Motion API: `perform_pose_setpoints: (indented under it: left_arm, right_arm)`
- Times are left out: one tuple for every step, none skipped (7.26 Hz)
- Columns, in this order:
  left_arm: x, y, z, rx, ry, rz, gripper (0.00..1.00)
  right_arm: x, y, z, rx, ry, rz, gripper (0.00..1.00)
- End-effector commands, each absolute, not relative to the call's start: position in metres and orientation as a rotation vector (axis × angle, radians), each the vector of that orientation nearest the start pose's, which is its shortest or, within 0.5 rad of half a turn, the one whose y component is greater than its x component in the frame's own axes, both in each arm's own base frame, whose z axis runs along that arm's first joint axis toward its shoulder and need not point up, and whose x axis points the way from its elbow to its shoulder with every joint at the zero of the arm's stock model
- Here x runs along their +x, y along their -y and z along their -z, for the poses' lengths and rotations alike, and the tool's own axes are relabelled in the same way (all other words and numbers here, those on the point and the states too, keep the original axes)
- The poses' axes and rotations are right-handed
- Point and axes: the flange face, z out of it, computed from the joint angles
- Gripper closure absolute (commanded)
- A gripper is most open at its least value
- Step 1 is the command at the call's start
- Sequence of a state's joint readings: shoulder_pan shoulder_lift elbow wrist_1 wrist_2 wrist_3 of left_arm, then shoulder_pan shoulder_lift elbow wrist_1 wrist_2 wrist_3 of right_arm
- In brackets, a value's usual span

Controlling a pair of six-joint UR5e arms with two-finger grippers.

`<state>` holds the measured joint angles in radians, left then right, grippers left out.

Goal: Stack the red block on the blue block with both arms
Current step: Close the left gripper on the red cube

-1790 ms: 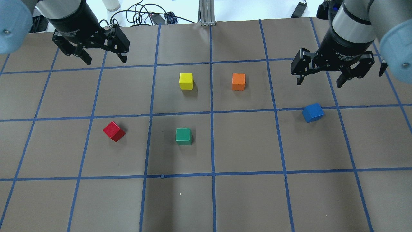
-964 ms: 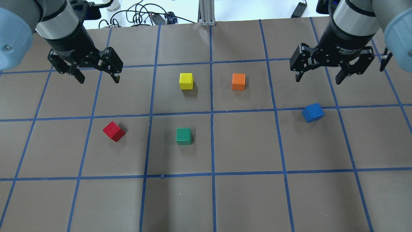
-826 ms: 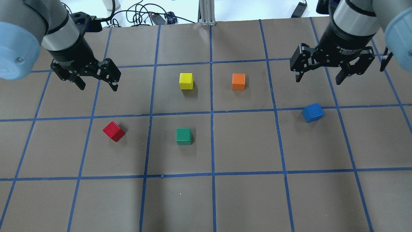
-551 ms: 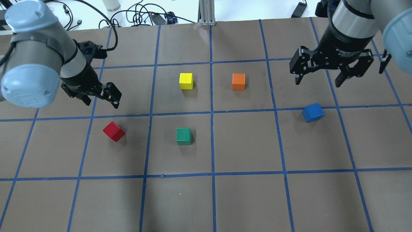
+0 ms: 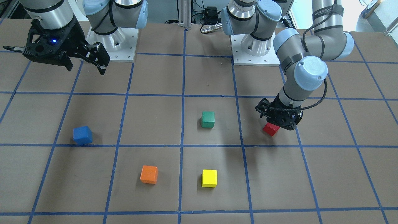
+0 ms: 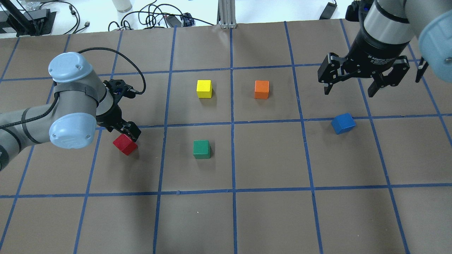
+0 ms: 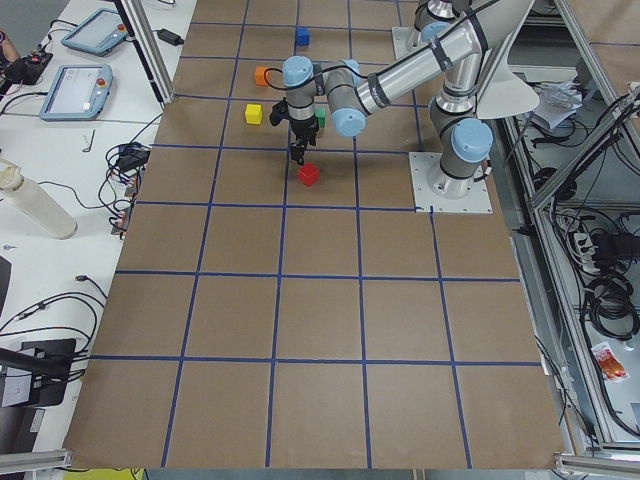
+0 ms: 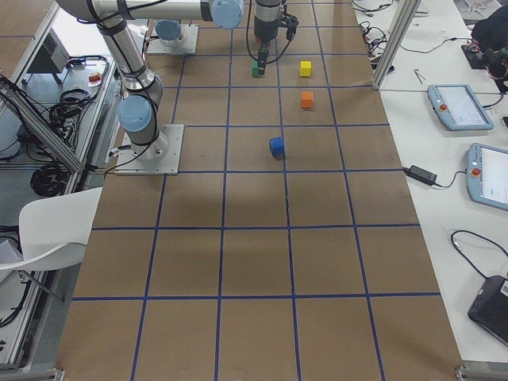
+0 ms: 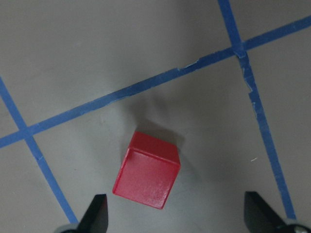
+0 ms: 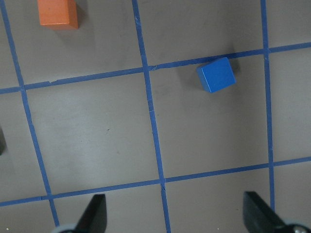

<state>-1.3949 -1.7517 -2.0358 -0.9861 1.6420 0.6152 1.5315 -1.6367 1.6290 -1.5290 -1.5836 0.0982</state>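
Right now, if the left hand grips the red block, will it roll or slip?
The red block is a flat-faced cube, so rolling seems unlikely. It sits skewed to the open left hand, so it may twist when squeezed.

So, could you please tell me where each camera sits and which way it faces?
Left wrist: on left gripper, looking down at red block; fingertips below.
Right wrist: on right gripper, down at blue block; fingertips too.
Overhead: behind robot, looking forward, down; left arm, right arm enter.
Front-facing: across table, facing the bases.
Exterior left: table's end, left arm near.
Exterior right: opposite end, right arm near.
Shared: overhead and front-facing show both blocks, mirrored.
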Motion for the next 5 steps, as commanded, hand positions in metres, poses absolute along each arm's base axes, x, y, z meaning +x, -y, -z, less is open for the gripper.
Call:
perform_pose_setpoints:
  left_arm:
    - [-0.034, 0.502, -0.216, 0.781, -2.958, -0.174, 0.00]
    - [-0.034, 0.498, -0.206, 0.781, -2.955, -0.178, 0.00]
    - [-0.036, 0.487, -0.187, 0.778, -2.965, -0.200, 0.02]
    - [-0.036, 0.485, -0.179, 0.778, -2.954, -0.170, 0.23]
    - [-0.035, 0.486, -0.177, 0.780, -2.954, -0.172, 0.56]
  right_arm:
    - [0.114, 0.466, -0.487, 0.217, -3.147, -0.048, 0.00]
    - [0.114, 0.466, -0.487, 0.217, -3.145, -0.045, 0.00]
    - [0.114, 0.466, -0.486, 0.217, -3.145, -0.048, 0.00]
    - [0.113, 0.466, -0.486, 0.218, -3.154, -0.052, 0.00]
    - [0.113, 0.466, -0.486, 0.217, -3.150, -0.050, 0.00]
